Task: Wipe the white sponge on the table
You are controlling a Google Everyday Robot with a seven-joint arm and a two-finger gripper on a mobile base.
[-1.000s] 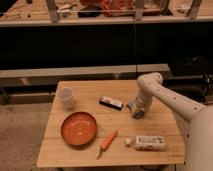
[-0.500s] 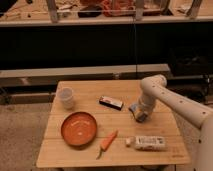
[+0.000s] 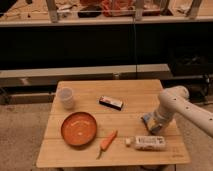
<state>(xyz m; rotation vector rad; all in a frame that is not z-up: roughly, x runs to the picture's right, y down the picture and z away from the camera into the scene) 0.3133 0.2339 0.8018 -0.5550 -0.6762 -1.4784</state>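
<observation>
Lower right, the gripper is holding the white sponge, likely needing flat, steady pressure along the table.

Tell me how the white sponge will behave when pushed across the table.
The white sponge is a small pale block, so probably light and soft, likely squashing a little in the gripper, which holds it near the right edge of the table. Kept flat on the wood, it should slide rather than roll.

You've got a cup, a bar, an orange plate, a carrot (just beside the plate) and a packet.
</observation>
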